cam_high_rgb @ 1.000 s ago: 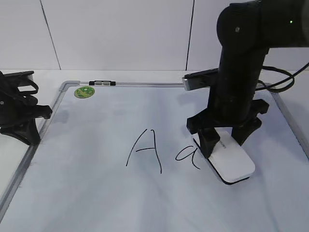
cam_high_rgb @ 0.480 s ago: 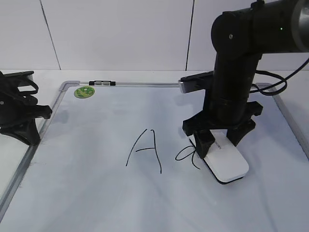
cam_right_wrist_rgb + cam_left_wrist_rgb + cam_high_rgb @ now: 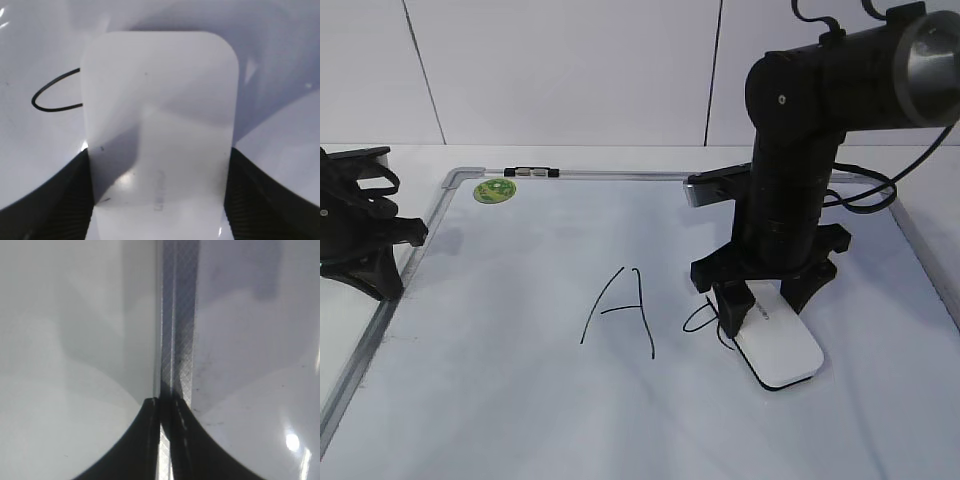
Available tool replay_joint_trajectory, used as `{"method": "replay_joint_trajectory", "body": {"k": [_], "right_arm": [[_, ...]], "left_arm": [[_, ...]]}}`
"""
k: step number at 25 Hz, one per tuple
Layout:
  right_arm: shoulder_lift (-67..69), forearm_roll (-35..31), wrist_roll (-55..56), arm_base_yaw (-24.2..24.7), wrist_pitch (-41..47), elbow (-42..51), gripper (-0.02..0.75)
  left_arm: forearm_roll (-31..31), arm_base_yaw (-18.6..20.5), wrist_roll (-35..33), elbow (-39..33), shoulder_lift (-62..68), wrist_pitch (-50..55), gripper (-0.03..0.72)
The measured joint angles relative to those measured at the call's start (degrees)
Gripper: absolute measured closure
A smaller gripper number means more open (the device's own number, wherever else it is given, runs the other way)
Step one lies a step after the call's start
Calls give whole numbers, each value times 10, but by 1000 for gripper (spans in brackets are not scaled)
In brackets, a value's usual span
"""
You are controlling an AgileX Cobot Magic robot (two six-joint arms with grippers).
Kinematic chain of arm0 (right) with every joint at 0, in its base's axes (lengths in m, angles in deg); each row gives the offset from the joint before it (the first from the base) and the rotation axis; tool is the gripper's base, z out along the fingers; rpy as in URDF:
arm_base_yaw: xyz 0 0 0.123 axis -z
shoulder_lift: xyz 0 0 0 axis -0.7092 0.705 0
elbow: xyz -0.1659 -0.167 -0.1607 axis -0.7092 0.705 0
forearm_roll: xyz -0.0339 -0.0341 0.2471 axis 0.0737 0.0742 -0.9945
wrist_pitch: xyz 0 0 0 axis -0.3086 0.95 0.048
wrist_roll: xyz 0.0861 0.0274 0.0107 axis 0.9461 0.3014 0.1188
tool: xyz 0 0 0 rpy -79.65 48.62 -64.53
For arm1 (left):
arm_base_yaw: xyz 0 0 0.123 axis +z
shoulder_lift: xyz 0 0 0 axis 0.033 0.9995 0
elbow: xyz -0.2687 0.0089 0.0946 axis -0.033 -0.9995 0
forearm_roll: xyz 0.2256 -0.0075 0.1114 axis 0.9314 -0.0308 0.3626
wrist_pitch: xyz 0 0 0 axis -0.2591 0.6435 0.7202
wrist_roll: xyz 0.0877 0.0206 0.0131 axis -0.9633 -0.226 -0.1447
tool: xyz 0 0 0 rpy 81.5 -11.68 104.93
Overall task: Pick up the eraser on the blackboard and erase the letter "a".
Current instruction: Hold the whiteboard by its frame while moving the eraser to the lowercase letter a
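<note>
The white eraser [image 3: 778, 345] with a black base lies flat on the blackboard [image 3: 500, 400], a white dry-erase board. My right gripper [image 3: 760, 300] is shut on the eraser, which fills the right wrist view [image 3: 160, 125]. The eraser covers the right part of the letter "a" [image 3: 700, 320]; only its left loop and the lower end of its tail show, the loop also in the right wrist view [image 3: 50, 97]. The capital "A" [image 3: 620, 310] stands to the left. My left gripper [image 3: 380, 255] rests shut at the board's left edge, over the frame [image 3: 175, 340].
A round green sticker [image 3: 495, 190] sits near the board's far left corner. The silver frame [image 3: 610, 174] runs along the back, and its right side [image 3: 925, 255] runs past the right arm. A white wall stands behind the table.
My right gripper has slid the eraser leftward across the board, from beside the "a" onto its right part. The left arm has not moved.
</note>
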Motion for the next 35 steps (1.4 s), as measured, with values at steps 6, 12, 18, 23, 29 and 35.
{"method": "replay_joint_trajectory", "body": {"k": [6, 12, 18, 23, 29, 35], "right_arm": [[1, -8, 0, 0, -8, 0, 197], [3, -8, -1, -11, -11, -3, 197], [8, -2, -4, -44, -18, -6, 197], [12, 6, -4, -52, -18, -8, 197], [19, 19, 9, -53, -11, -13, 197], [23, 3, 10, -31, -3, -16, 197]], "left_arm": [[0, 0, 0, 0, 0, -1, 664], [0, 0, 0, 0, 0, -1, 664], [0, 0, 0, 0, 0, -1, 664], [0, 0, 0, 0, 0, -1, 664], [0, 0, 0, 0, 0, -2, 664], [1, 0, 0, 0, 0, -3, 664]]}}
